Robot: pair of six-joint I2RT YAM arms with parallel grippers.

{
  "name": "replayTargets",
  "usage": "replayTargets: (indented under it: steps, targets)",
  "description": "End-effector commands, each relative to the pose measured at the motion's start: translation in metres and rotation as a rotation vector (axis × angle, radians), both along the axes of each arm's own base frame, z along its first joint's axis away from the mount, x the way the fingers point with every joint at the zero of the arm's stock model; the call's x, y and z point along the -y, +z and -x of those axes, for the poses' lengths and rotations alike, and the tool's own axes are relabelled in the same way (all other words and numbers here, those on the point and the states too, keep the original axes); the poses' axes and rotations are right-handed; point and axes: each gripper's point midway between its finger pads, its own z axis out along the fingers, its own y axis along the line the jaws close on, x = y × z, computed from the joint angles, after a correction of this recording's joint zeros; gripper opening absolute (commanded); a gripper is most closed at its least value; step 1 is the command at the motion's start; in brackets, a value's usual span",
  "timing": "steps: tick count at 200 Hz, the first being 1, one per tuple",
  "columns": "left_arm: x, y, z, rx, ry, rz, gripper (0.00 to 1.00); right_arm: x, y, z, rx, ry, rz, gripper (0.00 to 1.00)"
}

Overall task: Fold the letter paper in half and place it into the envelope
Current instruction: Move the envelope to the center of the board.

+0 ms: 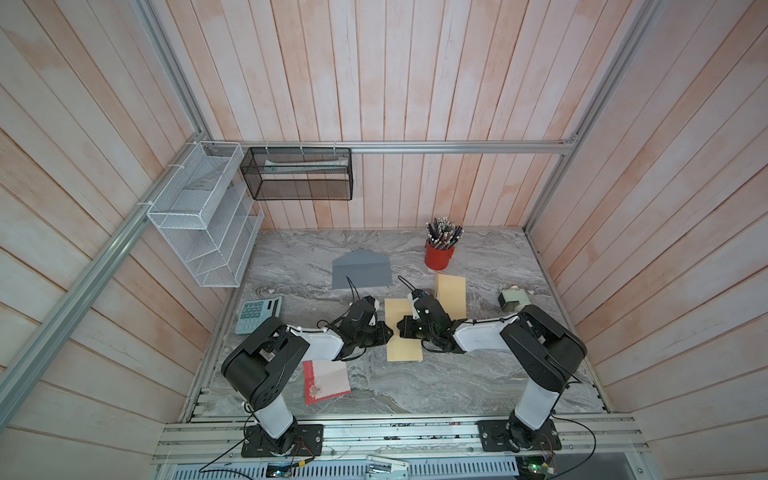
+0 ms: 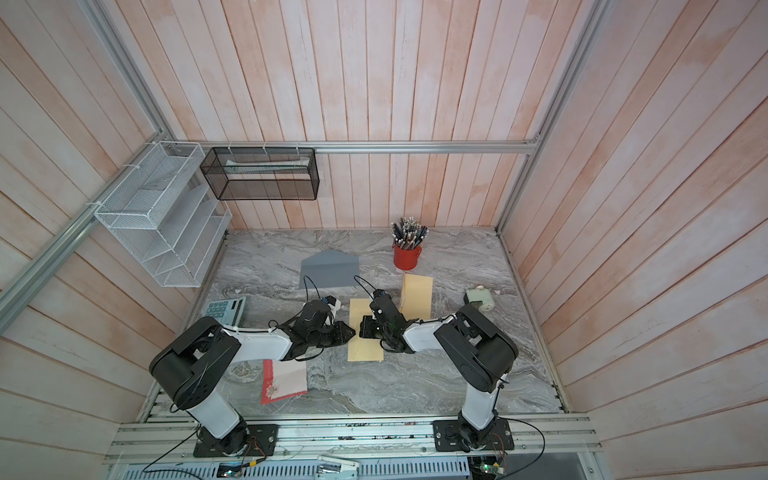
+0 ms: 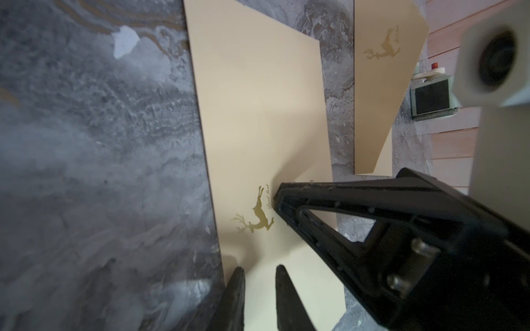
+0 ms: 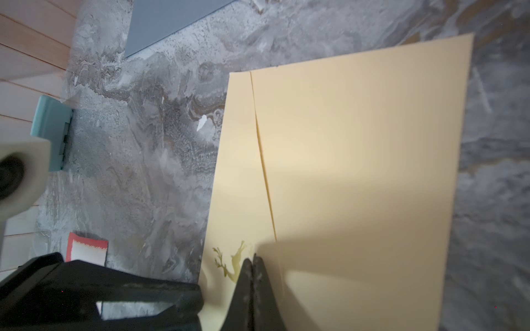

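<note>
The letter paper [image 1: 404,350] is lying flat on the surface [image 1: 436,386] between the two arms. Its long axis is running from the robot's side toward the back wall. In the right wrist view it is showing two layers. The upper layer is sitting askew on the lower one, leaving a narrow strip bare along the side facing the left arm. A gold deer print [image 3: 255,219] is sitting on that strip.

The beige envelope [image 1: 451,293] is lying near the paper, farther back and to the right, not touching it. Its long axis is also running roughly front to back, slightly tilted.

The right end effector [image 4: 253,262] is closed, with its tips resting on the paper where the upper layer's edge ends. Whether it is pinching that layer is impossible to tell. The left end effector [image 3: 259,272] is standing slightly open over the paper's left edge, with flat paper showing in the gap.

In both top views the end effectors are covering the paper's middle, and the right arm is hiding the envelope's near corner. The right fingertips are masking part of the deer print. The left wrist view is cutting off one end of the envelope.
</note>
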Motion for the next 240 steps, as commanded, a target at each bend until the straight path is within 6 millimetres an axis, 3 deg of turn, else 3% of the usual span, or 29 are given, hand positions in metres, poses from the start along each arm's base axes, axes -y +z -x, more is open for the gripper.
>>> replayTargets:
  steps: [1, 27, 69, 113, 148, 184, 203, 215, 240]
  targets:
    - [-0.007, 0.017, -0.002, 0.019, 0.011, 0.023, 0.32, 0.008, -0.014, -0.004, -0.04, -0.034, 0.013, 0.03]
    - [-0.019, 0.033, -0.006, 0.044, 0.04, 0.029, 0.41, 0.019, -0.018, -0.009, -0.045, -0.059, 0.031, 0.03]
    - [-0.038, 0.054, -0.008, 0.095, 0.088, 0.047, 0.47, 0.044, -0.023, -0.025, -0.024, -0.094, 0.088, 0.03]
    - [-0.066, 0.076, -0.014, 0.163, 0.162, 0.017, 0.53, 0.071, -0.026, -0.056, 0.005, -0.12, 0.153, 0.03]
    - [-0.097, 0.08, -0.017, 0.178, 0.238, 0.005, 0.59, 0.079, -0.019, -0.083, 0.028, -0.118, 0.169, 0.03]
    - [-0.12, 0.087, -0.017, 0.201, 0.288, -0.024, 0.66, 0.066, 0.025, -0.097, 0.108, -0.075, 0.115, 0.09]
    - [-0.131, 0.089, -0.02, 0.215, 0.313, -0.042, 0.69, 0.057, 0.058, -0.097, 0.157, -0.046, 0.057, 0.22]
    - [-0.137, 0.09, -0.022, 0.22, 0.326, -0.052, 0.71, 0.052, 0.079, -0.094, 0.184, -0.023, 0.016, 0.36]
    - [-0.148, 0.095, -0.026, 0.234, 0.354, -0.061, 0.73, 0.042, 0.113, -0.076, 0.241, 0.025, -0.037, 0.53]
